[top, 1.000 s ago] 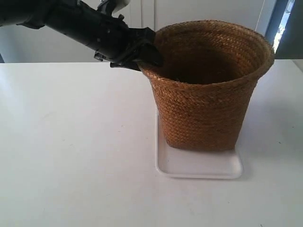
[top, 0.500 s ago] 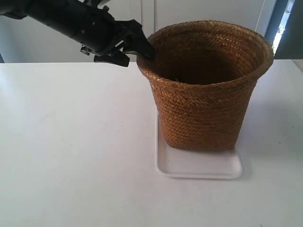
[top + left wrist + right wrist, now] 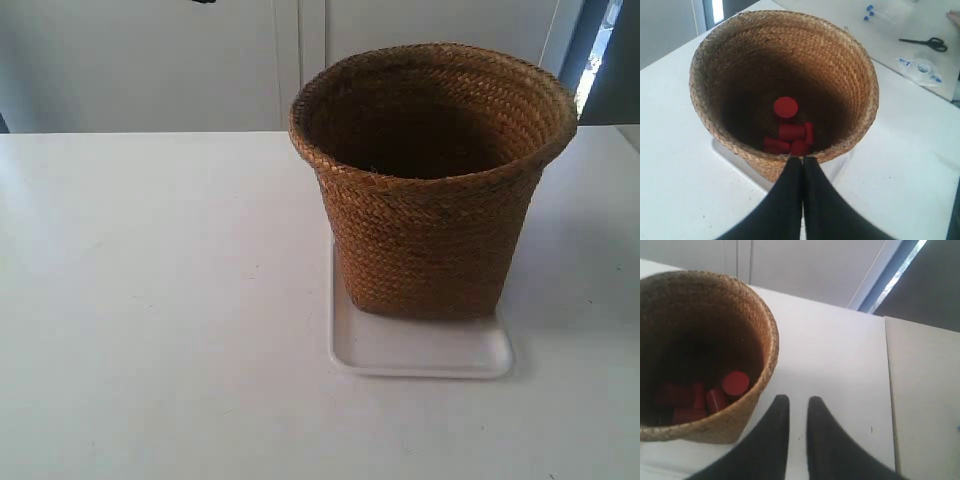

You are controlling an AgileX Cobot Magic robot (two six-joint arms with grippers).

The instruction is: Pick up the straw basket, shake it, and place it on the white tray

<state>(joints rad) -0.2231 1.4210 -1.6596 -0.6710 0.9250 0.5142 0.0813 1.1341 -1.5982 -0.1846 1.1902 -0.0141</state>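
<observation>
The straw basket (image 3: 430,230) stands upright on the white tray (image 3: 420,355), toward the tray's far end. No arm touches it in the exterior view. In the left wrist view my left gripper (image 3: 802,159) is shut with its fingers pressed together, empty, hovering just outside the basket's rim (image 3: 855,65). Several red cylinders (image 3: 786,107) lie on the basket's dark bottom. A corner of the tray (image 3: 730,155) shows beside the base. My right gripper (image 3: 795,400) hangs over bare table beside the basket (image 3: 765,340), its fingers a narrow gap apart with nothing between them.
Black scissors (image 3: 927,43), clear packets (image 3: 920,66) and small blue-capped items (image 3: 869,12) lie on an adjoining table beyond the basket. A seam separates that second tabletop (image 3: 925,400) from this one. White cabinet doors (image 3: 150,60) stand behind the table.
The black arm at the exterior view's left, which held the basket's rim, has let go and pulled up and away out of that view. The basket stays put on the tray.
</observation>
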